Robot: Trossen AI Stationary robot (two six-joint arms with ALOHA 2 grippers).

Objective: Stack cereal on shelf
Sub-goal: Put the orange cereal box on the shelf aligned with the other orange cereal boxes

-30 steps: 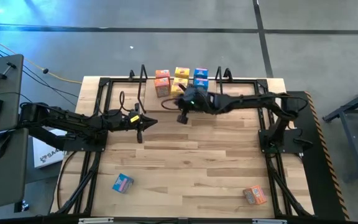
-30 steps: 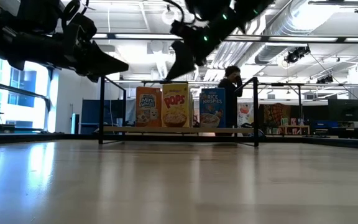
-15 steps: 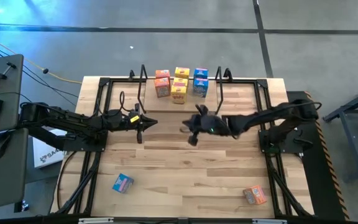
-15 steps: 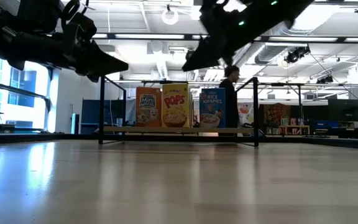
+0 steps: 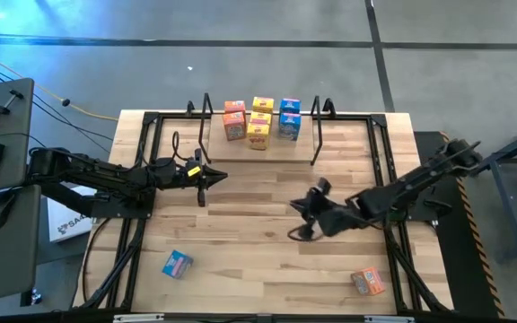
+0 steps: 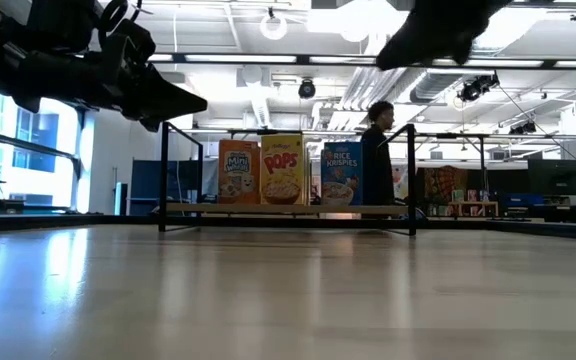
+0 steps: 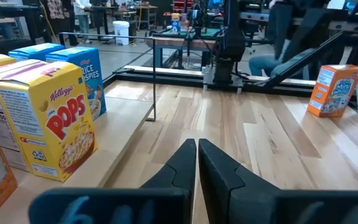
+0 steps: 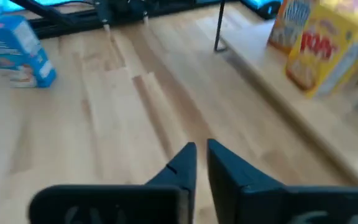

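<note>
- while the right claw (image 5: 305, 218) hangs over the middle of the bench (image 5: 240, 260) with its fingers nearly together and nothing held, two cereal boxes are left loose: a blue box (image 5: 177, 264) near the front left corner and an orange box (image 5: 367, 283) near the front right corner.
- if the fingers are not spread before the descent, a loose box is likely to be pushed along the wood, or tipped, rather than gripped.
- the orange box lies close to the bench's front edge and beside the arm's black frame; a nudge from a badly aimed approach could send it off the bench or jam it against the frame.
- the shelf (image 5: 240, 154) at the far side already carries a tight cluster of boxes, among them the yellow pops box (image 7: 53, 127) and the blue rice krispies box (image 7: 84, 78); a further box set down carelessly could knock these over.
- the left claw (image 5: 206, 175), pressed shut and empty, waits just in front of the shelf's left end, so a carry from the blue box to the shelf could be blocked by it.
</note>
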